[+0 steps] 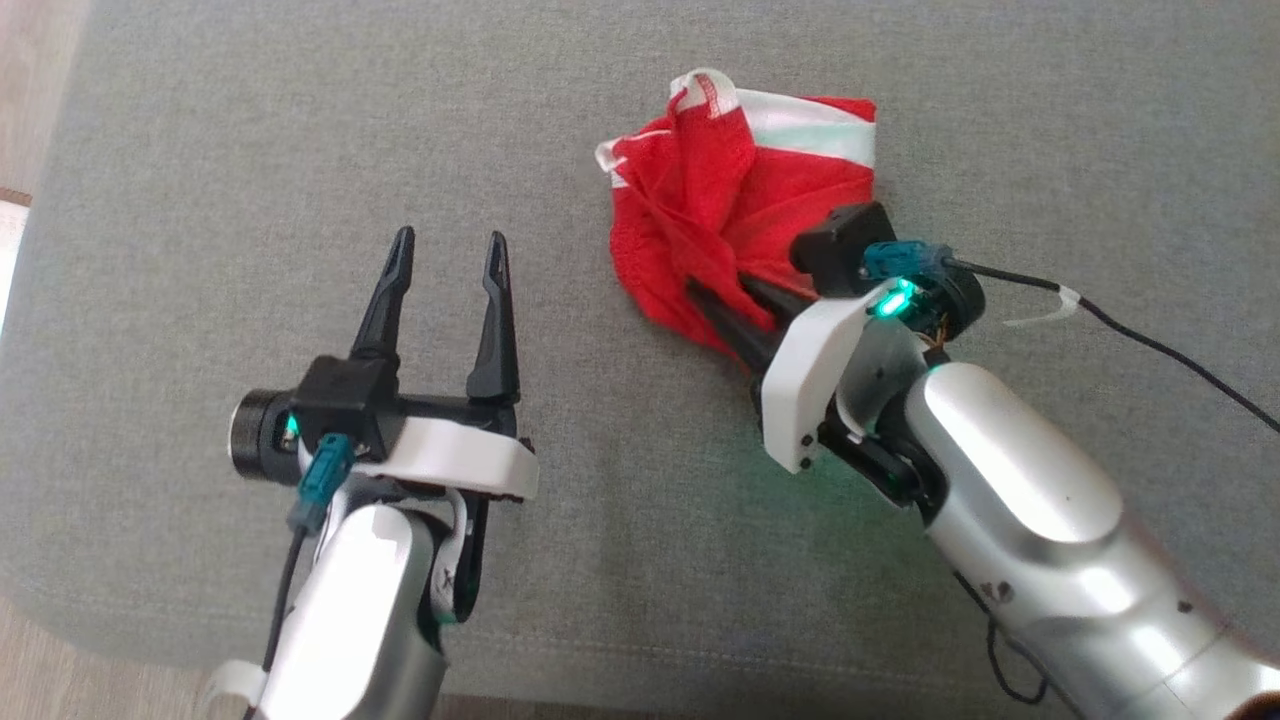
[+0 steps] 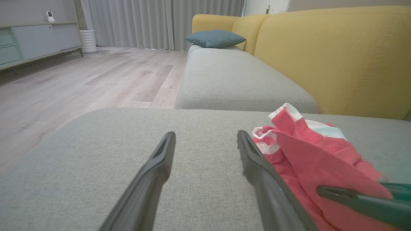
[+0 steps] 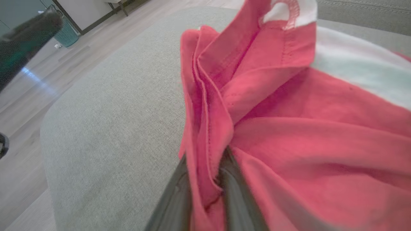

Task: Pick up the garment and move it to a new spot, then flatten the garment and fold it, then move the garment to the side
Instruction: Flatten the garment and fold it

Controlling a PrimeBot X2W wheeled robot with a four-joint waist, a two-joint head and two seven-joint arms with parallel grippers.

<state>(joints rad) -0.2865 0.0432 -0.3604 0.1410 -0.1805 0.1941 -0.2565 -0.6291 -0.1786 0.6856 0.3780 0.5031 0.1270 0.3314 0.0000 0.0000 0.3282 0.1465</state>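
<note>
Though unclear overhead, garment (image 3: 289, 128) fold inside right pincer (image 3: 205, 179).

garment (image 1: 735, 190) x1; L tool (image 1: 450, 238) + R tool (image 1: 720, 288) = 2; pillow (image 2: 215, 38) x1; sofa (image 2: 321, 57) x1.

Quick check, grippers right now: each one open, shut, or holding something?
Left gripper: open, holding nothing.
Right gripper: closed on a fold of the red garment.
</note>
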